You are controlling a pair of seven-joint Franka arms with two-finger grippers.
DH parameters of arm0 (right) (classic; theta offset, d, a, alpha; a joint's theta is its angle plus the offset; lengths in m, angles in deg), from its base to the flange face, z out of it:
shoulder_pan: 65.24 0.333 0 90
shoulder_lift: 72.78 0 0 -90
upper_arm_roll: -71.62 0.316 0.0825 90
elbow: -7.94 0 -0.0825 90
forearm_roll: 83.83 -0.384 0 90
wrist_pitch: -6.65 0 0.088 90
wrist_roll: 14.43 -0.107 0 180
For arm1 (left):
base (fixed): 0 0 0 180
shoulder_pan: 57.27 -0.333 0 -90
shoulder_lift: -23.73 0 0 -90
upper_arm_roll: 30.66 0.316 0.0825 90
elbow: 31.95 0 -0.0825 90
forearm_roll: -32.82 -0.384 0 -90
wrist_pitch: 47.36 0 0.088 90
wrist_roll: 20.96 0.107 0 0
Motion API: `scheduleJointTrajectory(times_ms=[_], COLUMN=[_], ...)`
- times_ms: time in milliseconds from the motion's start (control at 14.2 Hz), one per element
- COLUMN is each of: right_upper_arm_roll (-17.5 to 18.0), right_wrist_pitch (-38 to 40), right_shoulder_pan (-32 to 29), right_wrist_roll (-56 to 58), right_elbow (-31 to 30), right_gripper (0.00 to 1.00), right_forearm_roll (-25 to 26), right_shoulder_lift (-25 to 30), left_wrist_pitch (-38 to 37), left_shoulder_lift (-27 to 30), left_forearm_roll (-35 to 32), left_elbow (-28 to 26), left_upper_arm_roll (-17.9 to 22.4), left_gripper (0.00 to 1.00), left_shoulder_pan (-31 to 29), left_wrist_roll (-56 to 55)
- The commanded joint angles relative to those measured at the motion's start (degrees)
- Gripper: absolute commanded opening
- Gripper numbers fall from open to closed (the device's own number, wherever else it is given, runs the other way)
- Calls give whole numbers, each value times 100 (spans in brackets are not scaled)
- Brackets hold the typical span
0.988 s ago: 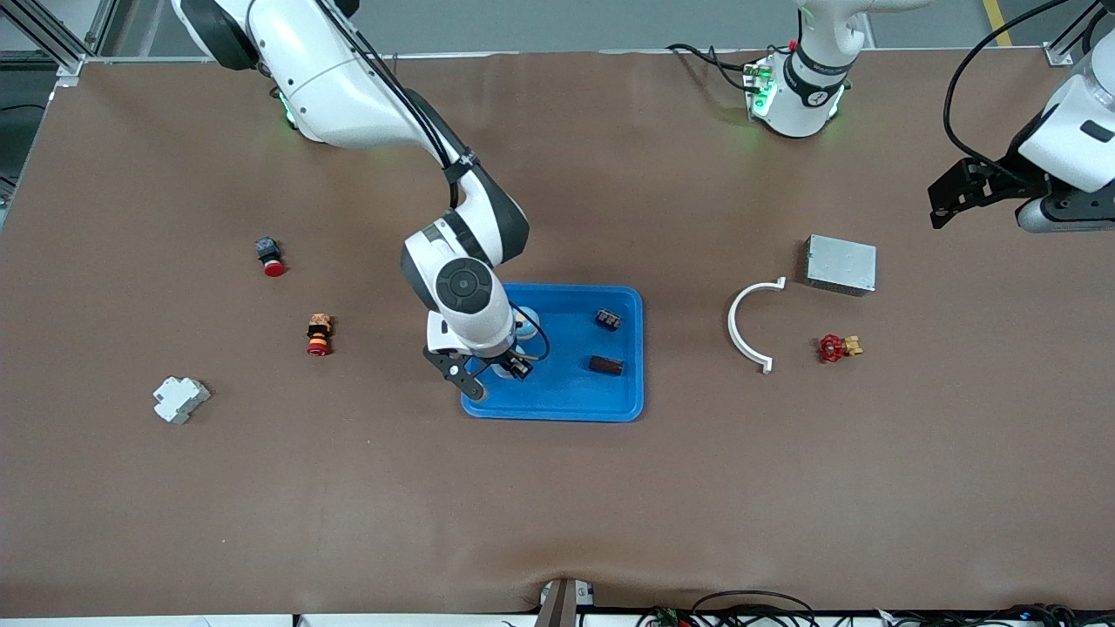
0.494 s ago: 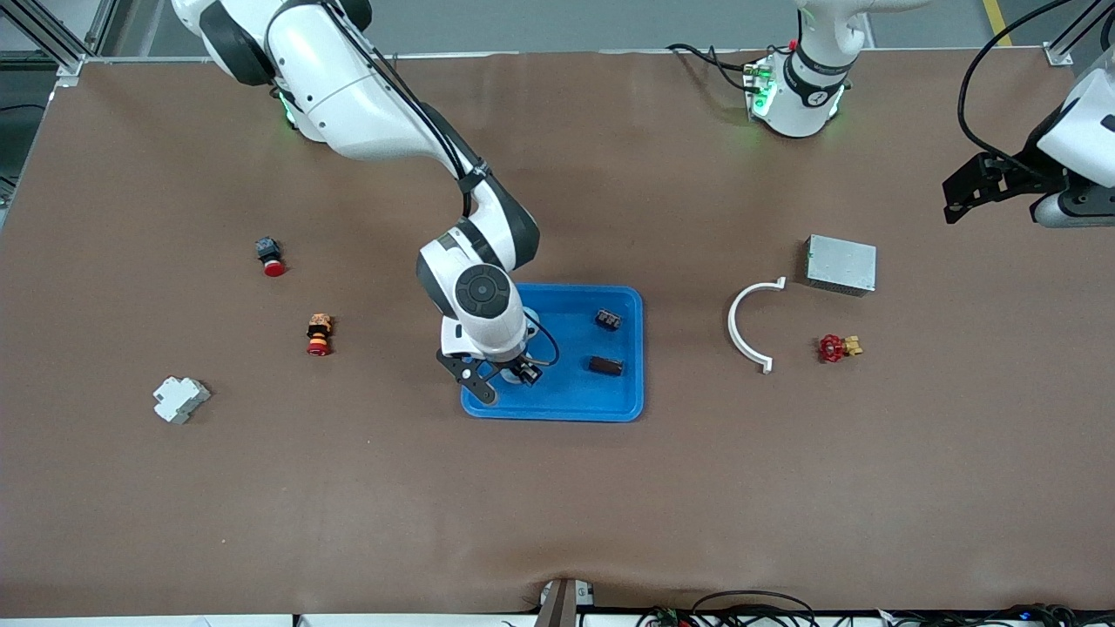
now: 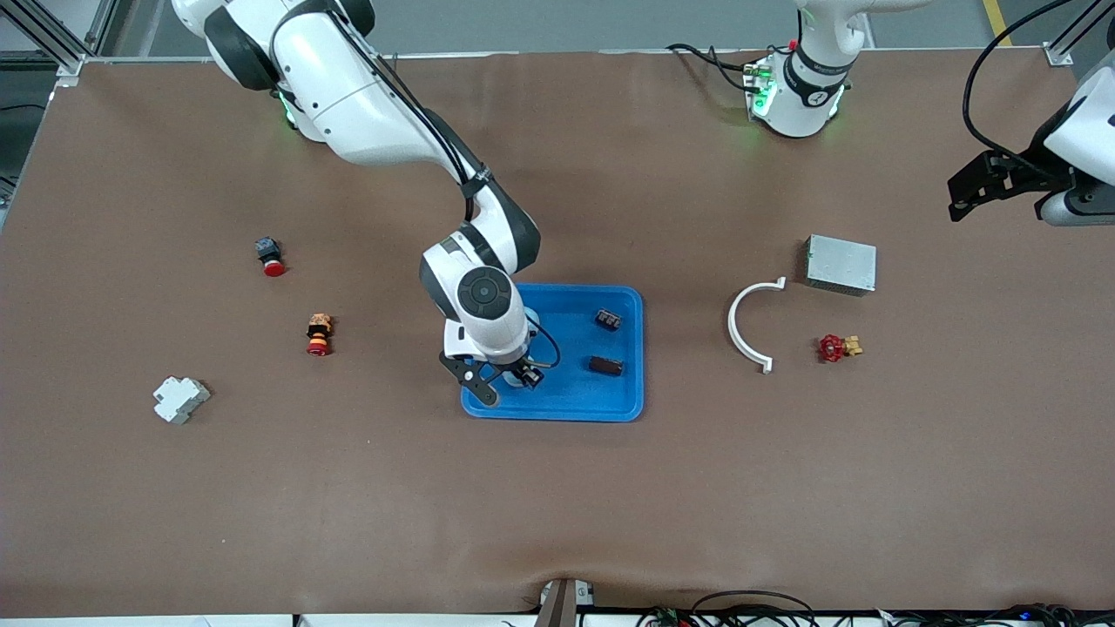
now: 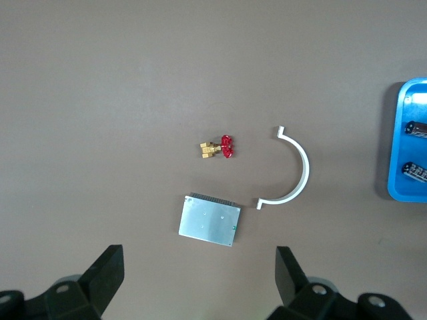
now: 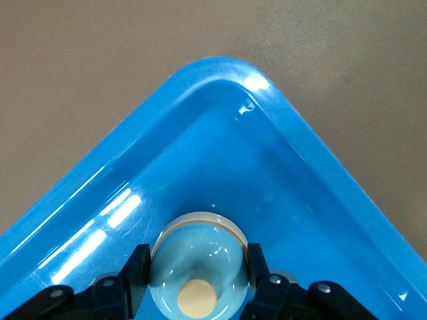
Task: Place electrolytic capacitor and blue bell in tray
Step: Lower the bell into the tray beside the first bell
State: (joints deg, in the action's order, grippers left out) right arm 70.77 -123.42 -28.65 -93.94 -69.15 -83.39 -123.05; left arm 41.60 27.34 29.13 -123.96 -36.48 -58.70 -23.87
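**Right pincer lowers bell into tray corner**

Right gripper (image 3: 508, 380) over the shallow bright blue rectangular plastic tray (image 3: 627, 409), at the corner nearest the front camera toward the right arm's end. It is clenched on the pale blue dome-shaped bell with a cream button on top (image 5: 195, 265): the right wrist view shows the black fingers (image 5: 137, 270) pressed against both sides of the dome. Bell sits low over the tray floor inside the rim; whether it touches the floor, cannot tell.

Change over the last second: the right arm came down a bit, with the gripper already just inside the tray's rim. The last half-second shows almost no travel. I judge the carry is over and the release is next; opening here should drop the bell inside, with rim close, so little risk of it rolling out.

Two small dark cylindrical capacitors (image 3: 606, 366) and (image 3: 608, 320) already lie in the tray, toward the left arm's end from the right gripper. So the capacitor part looks done; bell is the last item.

Left gripper (image 3: 980, 183) hangs well off toward the left arm's end, spread wide and empty, above bare table beside the small grey metal box (image 4: 209, 220). It pulled back over the same second; it waits. White plastic half-ring (image 4: 288, 169) and small red-handled brass valve (image 4: 217, 147) lie under its camera, untouched.
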Motion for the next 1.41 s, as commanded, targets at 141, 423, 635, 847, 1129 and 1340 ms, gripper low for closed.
scheduleJointTrajectory(times_ms=[141, 423, 635, 847, 1129, 1340], right_upper_arm_roll=[-73, -73, -73, -55, -64, -3], right_wrist_pitch=[-1, -299, -309, -169, 1128, 1694], right_shoulder_pan=[84, 93, 102, 50, -99, -827], right_wrist_roll=[-196, -301, -301, -231, 555, 2295], right_elbow=[185, 133, 133, 185, 536, 564], right_gripper=[0, 100, 100, 100, 100, 100], right_forearm_roll=[184, 333, 343, 325, 299, 176], right_shoulder_lift=[-150, -150, -159, -54, 122, 551], left_wrist_pitch=[-45, -72, -72, -28, 34, 95], left_shoulder_lift=[53, 62, 62, 61, 62, 18], left_forearm_roll=[-1, 87, 306, 333, 333, 307], left_elbow=[-36, -28, -27, -36, -27, -36], left_upper_arm_roll=[-24, -50, -59, -59, -50, -59], left_gripper=[100, 100, 100, 100, 100, 100], left_shoulder_pan=[-50, -50, -50, -59, -68, -50], left_wrist_roll=[168, 177, 169, 160, 168, 168])
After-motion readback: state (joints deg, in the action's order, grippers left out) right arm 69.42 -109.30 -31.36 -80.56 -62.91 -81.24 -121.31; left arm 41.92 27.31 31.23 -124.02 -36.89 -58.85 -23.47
